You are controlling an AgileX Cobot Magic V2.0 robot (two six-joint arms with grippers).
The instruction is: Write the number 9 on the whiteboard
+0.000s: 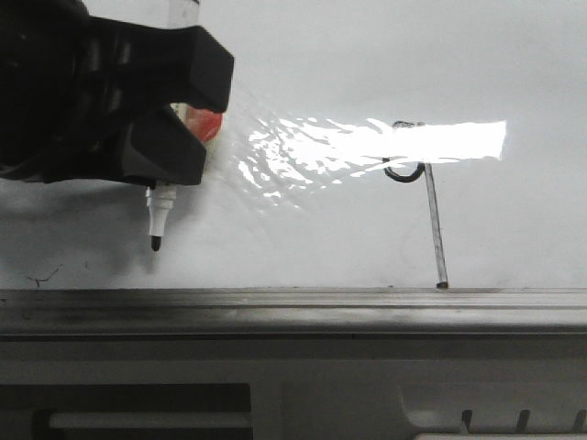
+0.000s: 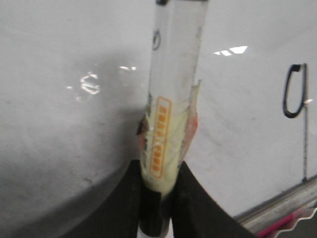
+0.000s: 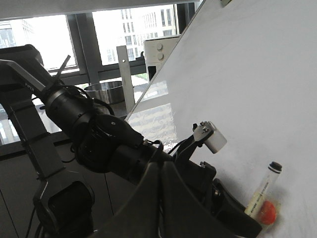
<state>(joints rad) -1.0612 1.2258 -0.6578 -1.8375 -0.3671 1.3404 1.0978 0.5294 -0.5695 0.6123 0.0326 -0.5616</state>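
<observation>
- Progress first: you already have the number 9 (image 1: 426,197) drawn on the whiteboard (image 1: 303,238), so the writing looks done or very nearly so.
- The figure sits right of centre in the front view, its small rounded loop partly lost in the bright glare (image 1: 385,142) and its long stem running down to touch the grey bottom rail (image 1: 293,302).
- In the left wrist view you can see the same loop and stem (image 2: 297,104) well apart from the marker, off to one side.
- Your left gripper (image 1: 188,115) is clamped on the marker (image 1: 158,215); the wrist view shows the barrel (image 2: 171,99) pinched between both black fingers (image 2: 195,203).
- The marker tip hangs above the rail at the left of the board; you cannot tell from these views whether it touches the surface.
- Your right gripper (image 3: 161,193) has its fingers pressed together with nothing between them.
- What is left, as a judgement: at most pulling the marker away, since no stroke looks missing.
- Count: one whiteboard, one drawn 9, one marker, two grippers.
- You also have a few tiny dark scribbles (image 1: 41,275) low at the far left, not part of the figure.
</observation>
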